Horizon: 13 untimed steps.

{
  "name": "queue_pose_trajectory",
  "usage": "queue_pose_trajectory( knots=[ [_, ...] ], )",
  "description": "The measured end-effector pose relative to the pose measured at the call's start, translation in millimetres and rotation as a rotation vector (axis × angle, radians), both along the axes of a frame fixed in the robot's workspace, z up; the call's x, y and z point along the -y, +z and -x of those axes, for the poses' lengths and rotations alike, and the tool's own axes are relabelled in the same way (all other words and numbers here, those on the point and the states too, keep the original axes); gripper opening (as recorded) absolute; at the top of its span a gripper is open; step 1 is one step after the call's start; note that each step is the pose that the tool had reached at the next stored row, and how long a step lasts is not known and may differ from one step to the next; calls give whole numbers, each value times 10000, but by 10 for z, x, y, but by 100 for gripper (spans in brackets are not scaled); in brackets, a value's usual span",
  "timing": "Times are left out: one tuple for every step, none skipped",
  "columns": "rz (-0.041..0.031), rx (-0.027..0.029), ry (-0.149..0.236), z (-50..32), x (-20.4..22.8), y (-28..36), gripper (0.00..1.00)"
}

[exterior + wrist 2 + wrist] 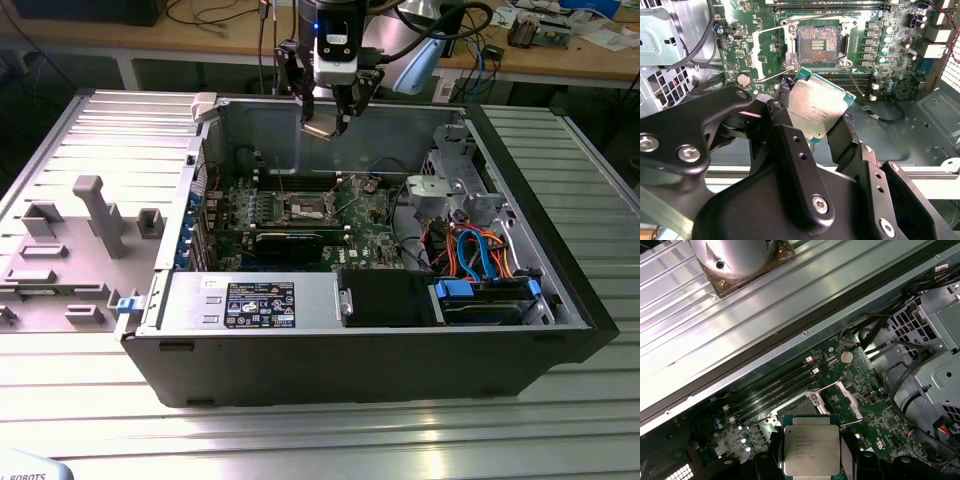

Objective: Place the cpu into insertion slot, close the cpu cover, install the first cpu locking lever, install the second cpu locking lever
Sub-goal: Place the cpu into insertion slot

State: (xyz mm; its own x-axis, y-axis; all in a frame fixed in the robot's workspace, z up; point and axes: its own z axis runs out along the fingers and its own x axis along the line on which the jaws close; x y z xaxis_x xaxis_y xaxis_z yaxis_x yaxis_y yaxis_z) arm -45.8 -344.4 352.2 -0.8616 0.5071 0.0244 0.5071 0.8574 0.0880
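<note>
My gripper (326, 127) hangs above the open computer case, shut on the cpu (319, 131), a flat square chip with a silver-grey top. In both wrist views the cpu (817, 107) (811, 449) sits clamped by its edges between the black fingers (781, 107). Below it, on the green board, lies the insertion slot (818, 44) (305, 208), bare, with a dark centre and silver rim. The cpu cover (846, 399) stands swung open beside the slot. A thin wire lever (856, 82) juts out past the slot's corner.
Black memory slots (775, 390) run alongside the socket. A metal drive cage (455, 185) with orange and blue cables (480, 250) fills the exterior view's right of the case. A black card (290, 240) and power supply (260, 300) lie nearer the front. Grey fixtures (95, 215) stand outside on the exterior view's left.
</note>
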Motion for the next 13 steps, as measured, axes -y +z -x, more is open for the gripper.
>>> queue_pose_trajectory(
  knots=[
    [0, 0, -40, 0, 0, 0, 54],
    [0, 0, -99, 0, 0, 0, 54],
    [1, 0, -191, 0, 0, -1, 54],
    [0, 0, -304, 0, 0, -2, 54],
    [0, 0, -456, 0, 0, -3, 54],
    [1, 0, -713, 0, 0, -5, 54],
    [0, 0, -912, 0, 0, -6, 54],
    [-1, -1, -1025, 0, 0, -6, 54],
    [0, 0, -1034, 0, 0, -6, 54],
    [0, 0, -1035, 0, 0, -6, 54],
    [0, 0, -1036, 0, 0, -6, 54],
    [1, 0, -1036, 0, 0, -6, 54],
    [0, 0, -1036, 0, 0, -6, 54]
  ],
)
